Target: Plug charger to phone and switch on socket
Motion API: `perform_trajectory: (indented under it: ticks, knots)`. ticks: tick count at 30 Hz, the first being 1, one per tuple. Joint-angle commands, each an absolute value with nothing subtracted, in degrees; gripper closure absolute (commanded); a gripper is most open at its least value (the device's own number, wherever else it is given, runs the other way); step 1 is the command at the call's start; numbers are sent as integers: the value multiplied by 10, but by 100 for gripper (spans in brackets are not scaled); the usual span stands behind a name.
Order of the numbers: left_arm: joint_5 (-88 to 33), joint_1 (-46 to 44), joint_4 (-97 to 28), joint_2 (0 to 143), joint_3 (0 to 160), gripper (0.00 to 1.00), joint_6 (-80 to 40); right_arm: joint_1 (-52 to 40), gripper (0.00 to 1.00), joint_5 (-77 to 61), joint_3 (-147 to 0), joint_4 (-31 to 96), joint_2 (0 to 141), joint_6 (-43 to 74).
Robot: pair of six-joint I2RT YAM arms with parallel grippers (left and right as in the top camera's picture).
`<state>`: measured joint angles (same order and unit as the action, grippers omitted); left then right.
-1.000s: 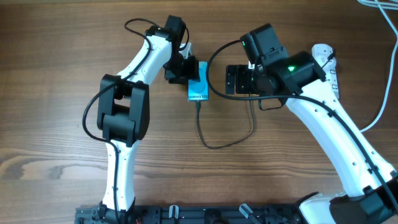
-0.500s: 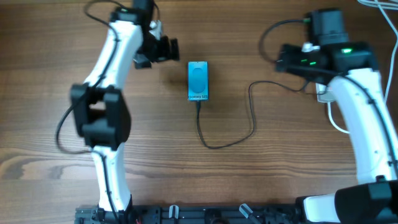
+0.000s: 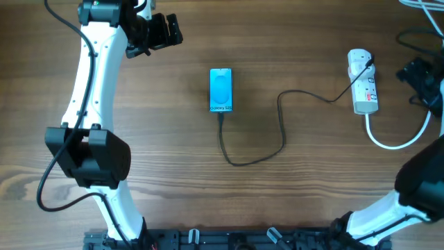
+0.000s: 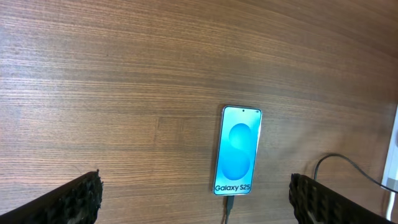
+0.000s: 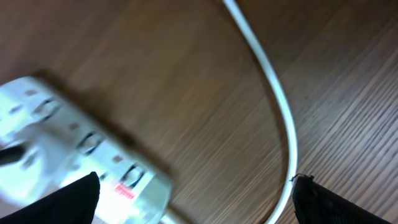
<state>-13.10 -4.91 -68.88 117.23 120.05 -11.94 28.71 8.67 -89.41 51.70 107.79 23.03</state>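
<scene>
On the brown wood-grain bench (image 3: 312, 201), the left arm's black claw (image 3: 168, 30) hovers with fingers spread at the far left. The right arm's black claw (image 3: 411, 72) is likewise apart, beside the white plastic power strip (image 3: 363, 81). The cyan-screened phone (image 3: 220, 89) lies face up mid-bench, and the thin black charger cable (image 3: 277, 135) loops from its text end to the strip.

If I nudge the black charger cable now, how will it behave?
Likely floppy: the charger lies in a loose loop. It appears plugged into the phone and socket, so dragging it would probably tug the phone along.
</scene>
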Motion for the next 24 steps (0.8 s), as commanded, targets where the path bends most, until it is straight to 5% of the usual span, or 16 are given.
perform_trajectory:
  ticks: [1,7,24]
  knots:
    - [-125,-46,-689,1178,1199,0,-124,285,0,88,-903,498,1122,218]
    - [-125,-46,-697,1178,1199,0,-125,285,0,-55,-902,427,1170,133]
    - [-125,-48,-706,1178,1199,0,-125,274,0,-55,-889,401,1239,162]
